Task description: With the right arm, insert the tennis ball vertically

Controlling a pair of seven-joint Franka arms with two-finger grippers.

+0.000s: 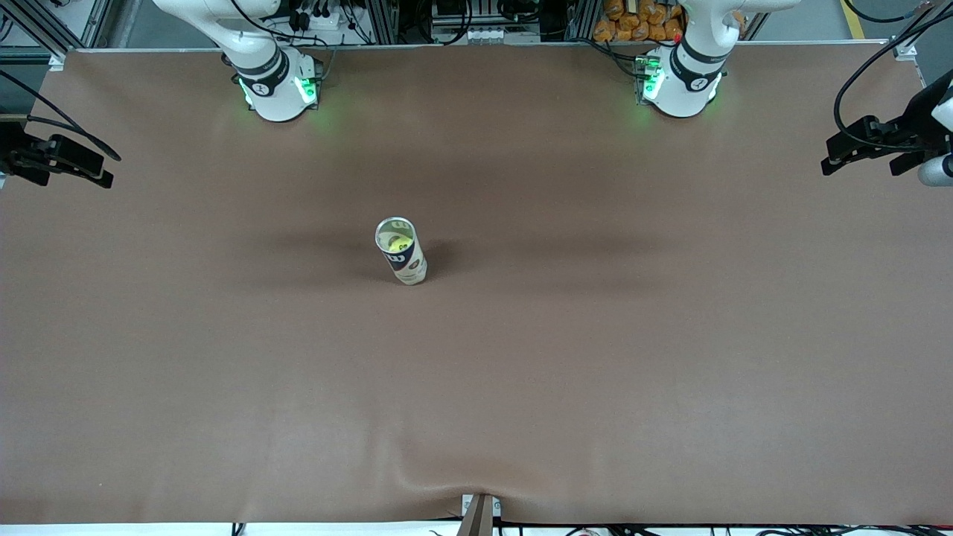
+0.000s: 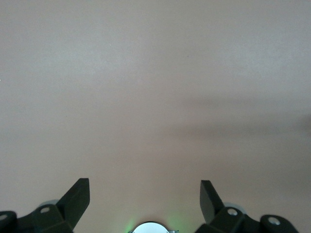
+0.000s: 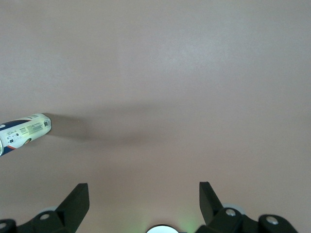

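Clear plastic tennis-ball tube with dark label [image 1: 400,251] stands upright, long axis vertical, yellow ball visible inside, mid brown surface [image 1: 595,357], at 5 o'clock of the right arm's base; right claw [image 3: 144,196] wide, empty, nearer; left claw [image 2: 145,194] wide, waiting.

Both arms wait raised over the table, left hand [image 2: 145,194] and right hand [image 3: 144,194] spread wide.

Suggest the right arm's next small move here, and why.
Probably none beyond waiting over the table. The upright clear plastic tennis ball can already shows a yellow-green tennis ball inside its open top, and no other ball lies on the brown table. The right gripper and left gripper are open and empty.
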